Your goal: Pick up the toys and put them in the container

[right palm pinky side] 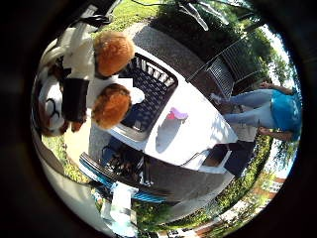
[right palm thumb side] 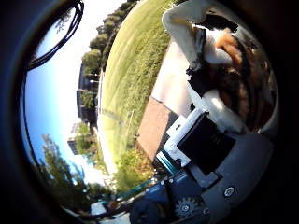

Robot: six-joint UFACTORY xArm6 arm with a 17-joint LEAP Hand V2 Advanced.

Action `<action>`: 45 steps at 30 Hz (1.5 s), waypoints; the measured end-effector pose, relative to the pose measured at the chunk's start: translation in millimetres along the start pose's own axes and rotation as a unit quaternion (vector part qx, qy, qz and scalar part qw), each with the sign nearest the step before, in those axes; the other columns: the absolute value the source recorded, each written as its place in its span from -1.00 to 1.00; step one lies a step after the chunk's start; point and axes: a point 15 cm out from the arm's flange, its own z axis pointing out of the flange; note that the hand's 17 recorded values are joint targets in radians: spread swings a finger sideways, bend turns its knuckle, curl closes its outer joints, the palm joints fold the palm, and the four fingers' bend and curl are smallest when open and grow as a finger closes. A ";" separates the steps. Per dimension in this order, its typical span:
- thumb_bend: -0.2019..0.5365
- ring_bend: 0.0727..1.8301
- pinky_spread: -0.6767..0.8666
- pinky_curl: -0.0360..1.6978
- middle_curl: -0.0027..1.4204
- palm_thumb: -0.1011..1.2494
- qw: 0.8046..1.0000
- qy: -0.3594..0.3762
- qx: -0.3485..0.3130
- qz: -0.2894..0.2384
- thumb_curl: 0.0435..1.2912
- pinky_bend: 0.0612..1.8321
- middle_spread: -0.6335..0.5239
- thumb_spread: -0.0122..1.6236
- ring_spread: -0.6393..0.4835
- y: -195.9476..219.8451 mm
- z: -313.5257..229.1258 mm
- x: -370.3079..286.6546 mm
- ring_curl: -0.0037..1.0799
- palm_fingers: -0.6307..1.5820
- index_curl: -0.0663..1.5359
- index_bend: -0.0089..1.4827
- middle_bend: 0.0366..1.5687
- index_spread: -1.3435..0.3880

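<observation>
My hand [right palm pinky side: 61,99] is above a white table [right palm pinky side: 203,129], its white and black fingers curled round a brown and white plush toy [right palm pinky side: 112,103] held close to the palm. A dark mesh container [right palm pinky side: 151,91] stands on the table just beyond the toy. A small pink toy [right palm pinky side: 176,114] lies on the table beside the container. The right thumb side palm view shows my fingers [right palm thumb side: 210,140] against the plush toy's fur [right palm thumb side: 229,51].
A person in blue [right palm pinky side: 267,107] stands at the table's far side. A metal bench [right palm pinky side: 233,64] stands behind. A blue crate [right palm pinky side: 114,169] sits low by the table's near edge. Grass [right palm thumb side: 140,65] and a paved patch [right palm thumb side: 154,126] lie around.
</observation>
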 end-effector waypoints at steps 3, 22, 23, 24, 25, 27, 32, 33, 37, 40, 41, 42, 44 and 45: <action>-0.50 0.70 0.07 0.18 0.57 0.60 1.000 0.003 0.003 0.008 0.11 0.67 -0.31 0.39 -0.06 -32.0 30.3 13.9 0.56 0.22 0.63 -0.35 0.66 -0.99; -0.55 -0.07 0.34 -0.05 -0.16 0.29 0.999 0.005 -0.022 0.041 -0.17 0.24 0.05 0.40 0.45 -54.1 135.8 94.7 -0.13 -0.64 0.34 -0.92 -0.58 -0.50; -0.55 -0.12 0.36 -0.07 -0.20 0.29 0.999 0.002 -0.024 0.035 -0.19 0.23 0.08 0.39 0.48 -50.1 127.9 95.6 -0.18 -0.64 0.27 -0.95 -0.64 -0.44; -0.55 -0.14 0.37 -0.08 -0.23 0.29 0.999 0.001 -0.023 0.029 -0.20 0.23 0.09 0.38 0.49 -46.6 117.1 98.6 -0.20 -0.64 0.23 -0.96 -0.68 -0.41; -0.55 -0.19 0.41 -0.11 -0.28 0.29 1.000 0.001 -0.016 0.023 -0.22 0.21 0.12 0.35 0.52 -43.9 103.5 104.7 -0.25 -0.62 0.12 -0.96 -0.73 -0.32; -0.54 -0.24 0.43 -0.14 -0.31 0.29 1.000 0.001 -0.007 0.017 -0.24 0.19 0.13 0.34 0.55 -36.3 78.7 114.5 -0.29 -0.59 0.03 -0.95 -0.77 -0.25; -0.54 -0.33 0.49 -0.21 -0.39 0.31 0.999 0.010 0.031 0.042 -0.28 0.09 0.14 0.30 0.58 -10.5 14.7 162.6 -0.37 -0.51 -0.19 -0.86 -0.82 -0.10; -0.54 -0.34 0.50 -0.23 -0.40 0.32 0.998 0.012 0.036 0.047 -0.29 0.07 0.14 0.29 0.58 -5.8 7.4 172.2 -0.38 -0.50 -0.22 -0.84 -0.82 -0.07; -0.54 -0.37 0.51 -0.28 -0.44 0.31 0.996 0.029 0.043 0.070 -0.31 -0.01 0.14 0.29 0.58 20.9 -8.1 222.1 -0.40 -0.46 -0.32 -0.81 -0.81 -0.01; -0.54 -0.38 0.52 -0.32 -0.45 0.32 0.994 0.047 0.043 0.087 -0.32 -0.05 0.13 0.28 0.58 31.0 -2.7 254.3 -0.41 -0.44 -0.37 -0.79 -0.81 0.04; -0.54 -0.39 0.52 -0.33 -0.46 0.32 0.993 0.050 0.046 0.095 -0.33 -0.07 0.13 0.28 0.58 34.2 0.8 266.5 -0.41 -0.43 -0.39 -0.78 -0.81 0.06; -0.53 -0.39 0.52 -0.35 -0.46 0.32 0.992 0.051 0.047 0.103 -0.33 -0.09 0.12 0.28 0.57 37.2 5.2 276.9 -0.41 -0.42 -0.40 -0.78 -0.80 0.07; -0.52 -0.40 0.52 -0.37 -0.46 0.34 0.991 0.053 0.049 0.116 -0.33 -0.12 0.12 0.28 0.57 38.7 19.0 293.0 -0.43 -0.40 -0.42 -0.77 -0.79 0.10; -0.53 -0.41 0.52 -0.38 -0.47 0.34 0.990 0.055 0.050 0.120 -0.33 -0.13 0.12 0.28 0.57 38.7 26.1 300.3 -0.43 -0.39 -0.43 -0.76 -0.80 0.13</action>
